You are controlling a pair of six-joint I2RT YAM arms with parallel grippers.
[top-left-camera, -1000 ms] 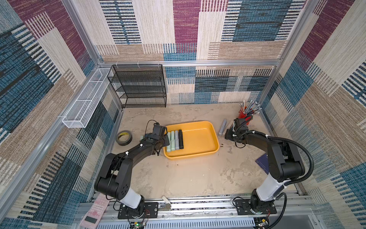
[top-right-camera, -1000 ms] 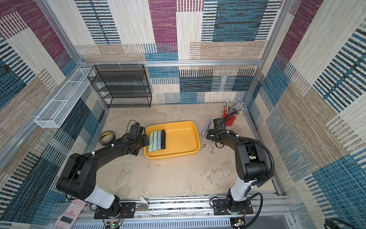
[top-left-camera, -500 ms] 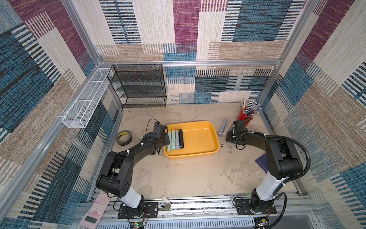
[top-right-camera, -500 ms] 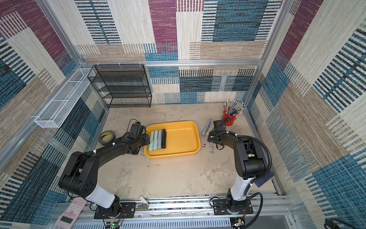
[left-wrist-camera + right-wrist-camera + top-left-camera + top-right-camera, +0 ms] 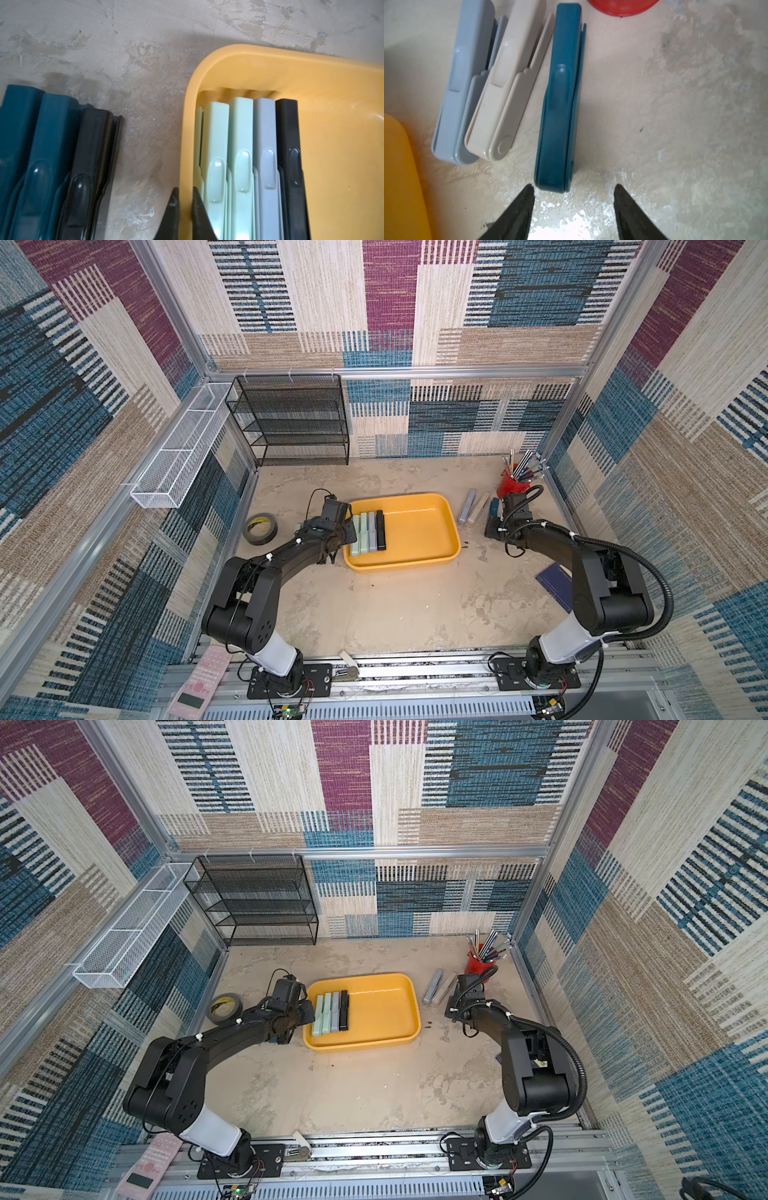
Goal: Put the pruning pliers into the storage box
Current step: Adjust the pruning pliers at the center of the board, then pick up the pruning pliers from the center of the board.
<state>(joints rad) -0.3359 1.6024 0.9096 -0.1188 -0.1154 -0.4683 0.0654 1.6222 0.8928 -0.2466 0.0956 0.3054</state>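
Observation:
The yellow storage box (image 5: pixel 419 531) (image 5: pixel 382 1011) lies mid-table. Several pruning pliers (image 5: pixel 368 533) (image 5: pixel 332 1013) lie side by side at its left end: pale green, grey and black (image 5: pixel 241 155). My left gripper (image 5: pixel 351 531) (image 5: pixel 185 192) is shut on the box's left rim (image 5: pixel 187 135). Teal and black pliers (image 5: pixel 62 149) lie on the table just outside that rim. Right of the box lie a grey (image 5: pixel 465 72), a cream (image 5: pixel 506 79) and a teal (image 5: pixel 560 104) pliers. My right gripper (image 5: pixel 493 519) (image 5: pixel 574 187) stands open, its fingertips just short of the teal pliers' near end.
A black tape roll (image 5: pixel 260 529) lies left of the left arm. A red cup of pens (image 5: pixel 513 487) stands at the back right, close behind the loose pliers. A black mesh rack (image 5: pixel 295 423) and a white wire basket (image 5: pixel 178 456) are at the back left. A dark notebook (image 5: pixel 557 580) lies by the right arm.
The right gripper has shifted only slightly near the loose pliers. The left gripper stays on the box's rim.

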